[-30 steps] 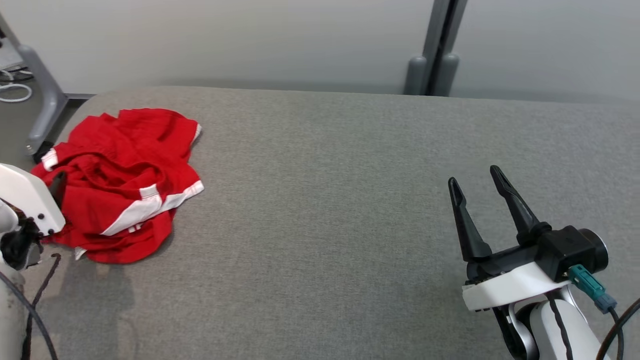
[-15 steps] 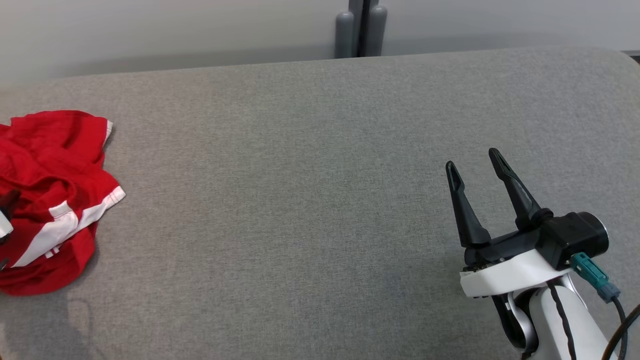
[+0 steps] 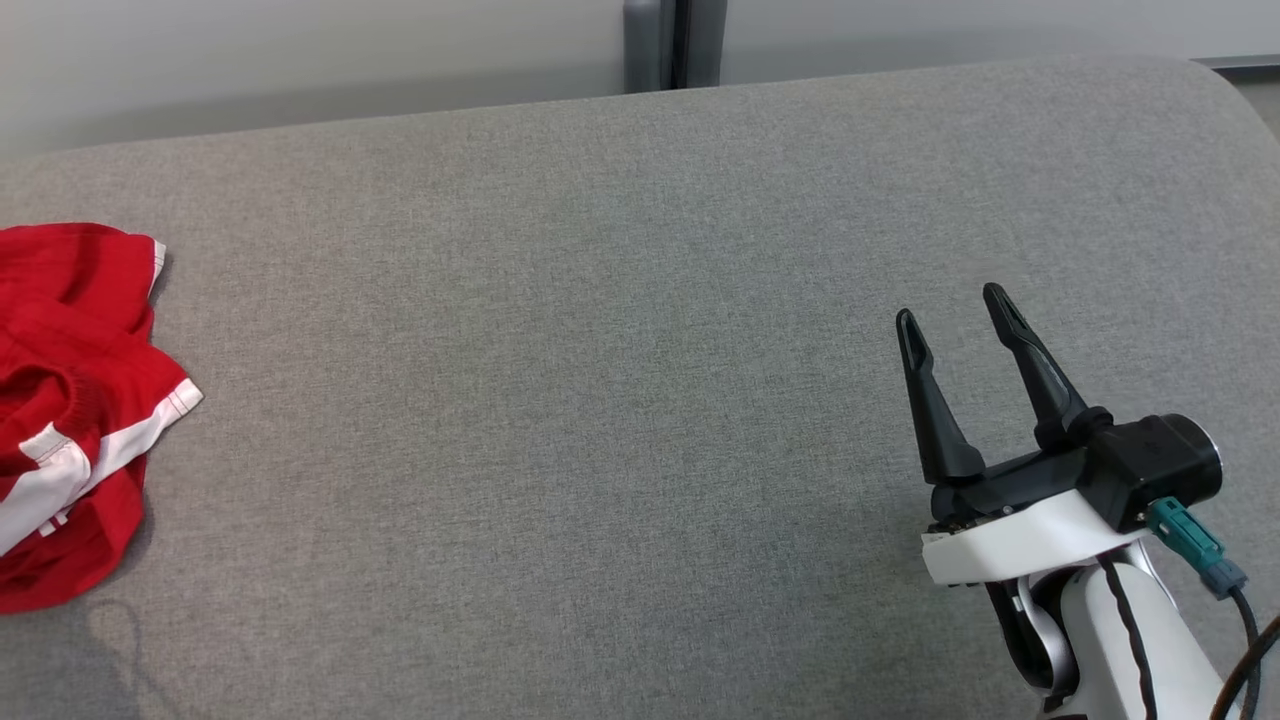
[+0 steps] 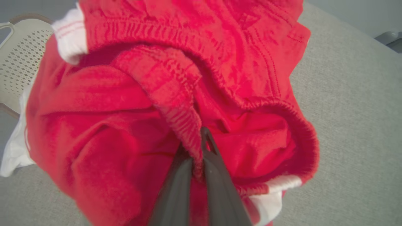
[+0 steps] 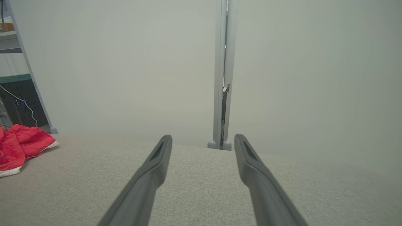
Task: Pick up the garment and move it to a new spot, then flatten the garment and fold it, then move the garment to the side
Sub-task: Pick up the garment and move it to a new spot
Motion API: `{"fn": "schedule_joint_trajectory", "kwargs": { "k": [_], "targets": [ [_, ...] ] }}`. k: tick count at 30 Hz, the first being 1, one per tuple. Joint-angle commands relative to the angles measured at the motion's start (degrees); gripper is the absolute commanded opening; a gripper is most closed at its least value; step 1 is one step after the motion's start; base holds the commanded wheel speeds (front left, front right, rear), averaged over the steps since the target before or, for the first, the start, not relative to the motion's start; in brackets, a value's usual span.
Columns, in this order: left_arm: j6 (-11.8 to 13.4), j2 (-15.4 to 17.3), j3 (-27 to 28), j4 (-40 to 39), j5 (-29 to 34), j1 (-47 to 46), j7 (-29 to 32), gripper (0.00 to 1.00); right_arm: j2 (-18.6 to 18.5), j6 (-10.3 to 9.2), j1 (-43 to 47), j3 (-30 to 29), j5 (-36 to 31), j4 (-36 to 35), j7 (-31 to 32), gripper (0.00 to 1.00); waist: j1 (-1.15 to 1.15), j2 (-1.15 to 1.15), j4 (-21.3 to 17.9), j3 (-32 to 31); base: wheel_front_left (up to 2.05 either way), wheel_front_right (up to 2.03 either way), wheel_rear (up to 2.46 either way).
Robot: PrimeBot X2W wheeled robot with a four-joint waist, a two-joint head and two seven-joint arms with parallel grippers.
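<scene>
Pinches a ribbed elastic fold of the crumpled red garment (image 4: 103, 103) in the left gripper (image 4: 199, 150). Holds the right gripper (image 3: 948, 305) spread, well apart, over grey weave (image 3: 600, 350).

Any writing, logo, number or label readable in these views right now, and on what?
No legible text in any view.
red shorts: small white marks under the white stripe, too small and blurred to read.
right pincer, teal connector, grey cushion: no markings visible.
</scene>
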Motion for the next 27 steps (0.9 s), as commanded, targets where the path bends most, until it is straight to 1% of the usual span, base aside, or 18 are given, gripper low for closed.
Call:
{"fn": "schedule_joint_trajectory", "kwargs": {
  "k": [1, 8, 12, 14, 17, 18, 21, 24, 27],
  "targets": [
    [-0.1, 0.2, -0.3, -0.1, 0.2, -0.3, -0.5, 0.0, -0.4, 0.13, 0.5, 0.1, 0.0, 0.1, -0.4, 1.0, 0.0, 0.0, 0.2, -0.4, 0.0, 0.0, 0.0],
    [-0.6, -0.8, -2.3, -0.7, 0.0, 0.3, -2.1, 0.0, -0.4, 0.13, 1.2, 0.6, 0.1, 0.6, -0.4, 1.0, 0.0, 0.0, 1.4, -2.8, 0.0, 0.0, 0.0],
    [-0.7, -1.7, -4.3, -3.4, -1.5, 0.3, -1.7, 0.0, -0.4, 0.13, 2.2, 1.0, 0.7, 1.2, -0.4, 1.0, 0.0, 0.0, 1.9, -4.7, 0.0, 0.0, 0.0],
    [-0.8, -2.7, -6.2, -6.5, -3.3, 0.5, -0.4, 0.0, -0.4, 0.13, 2.5, 0.9, 1.1, 1.4, -0.4, 1.0, 0.0, 0.0, 2.1, -5.7, 0.0, 0.0, 0.0],
    [-0.8, -2.7, -9.7, -12.5, -5.8, 1.3, 1.6, 0.0, -0.4, 0.13, 3.3, 1.1, 1.8, 1.7, -0.4, 1.0, 0.0, 0.0, 2.3, -7.1, 0.0, 0.0, 0.0],
    [-0.8, -2.7, -9.7, -12.5, -5.8, 1.3, 1.6, 0.0, -0.4, 0.13, 3.3, 1.1, 1.8, 1.7, -0.4, 1.0, 0.0, 0.0, 2.3, -7.1, 0.0, 0.0, 0.0],
    [-0.7, -3.1, -12.8, -18.6, -9.3, 2.9, 3.7, 0.0, -0.4, 0.13, 3.6, 1.2, 2.6, 1.8, -0.4, 1.0, 0.0, 0.0, 2.1, -8.3, 0.0, 0.0, 0.0],
    [-0.7, -3.0, -15.5, -25.0, -12.8, 4.2, 6.2, 0.0, -0.4, 0.12, 4.2, 0.9, 3.4, 1.9, -0.4, 1.0, 0.0, 0.0, 1.4, -9.2, 0.0, 0.0, 0.0],
    [-0.7, -3.0, -18.3, -30.6, -14.7, 5.7, 8.5, 0.0, -0.4, 0.12, 4.6, 0.5, 3.9, 2.1, -0.4, 1.0, 0.0, 0.0, 0.2, -10.2, 0.0, 0.0, 0.0]
  ]
}}
